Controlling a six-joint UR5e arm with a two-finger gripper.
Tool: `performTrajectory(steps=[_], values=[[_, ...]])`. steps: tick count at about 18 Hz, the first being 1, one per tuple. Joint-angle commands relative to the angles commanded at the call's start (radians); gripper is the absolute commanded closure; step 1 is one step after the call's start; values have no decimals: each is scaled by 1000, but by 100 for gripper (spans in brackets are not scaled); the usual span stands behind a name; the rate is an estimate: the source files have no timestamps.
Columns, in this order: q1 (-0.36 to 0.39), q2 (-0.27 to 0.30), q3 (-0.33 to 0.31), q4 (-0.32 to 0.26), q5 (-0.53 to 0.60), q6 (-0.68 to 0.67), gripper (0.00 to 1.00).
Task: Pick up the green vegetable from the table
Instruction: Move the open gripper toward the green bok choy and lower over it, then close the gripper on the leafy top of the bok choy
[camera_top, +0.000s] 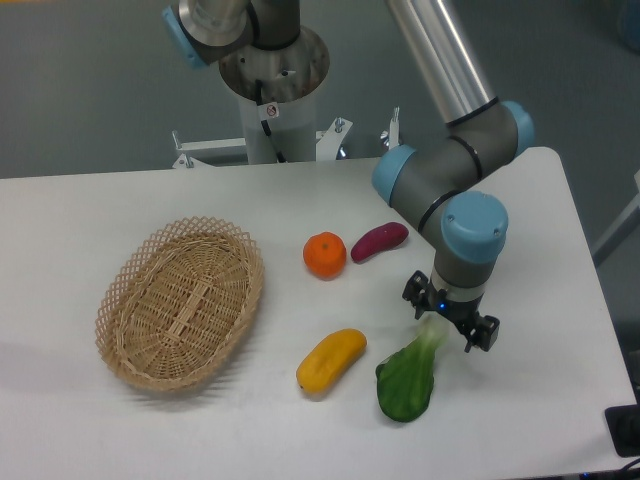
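Observation:
The green vegetable (405, 378) lies on the white table (90, 420) at the front right, dark leaf toward the front and pale stalk pointing up-right. My gripper (449, 317) hangs directly over the stalk end, fingers spread open on either side of it. It holds nothing. The tip of the stalk is partly hidden behind the gripper.
A yellow oblong fruit (331, 360) lies just left of the vegetable. An orange (324, 254) and a purple sweet potato (379, 241) sit behind it. An oval wicker basket (182, 302) stands at the left. The arm's base column (272, 90) is at the back.

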Motion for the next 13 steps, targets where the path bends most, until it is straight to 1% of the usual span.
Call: performTrajectory(steps=[5,11,13], values=[[-15,-14,2,14,5,-23,0],[-28,-17,5,25,8,-34,0],[-29,-18,6,28,8,-34,13]])
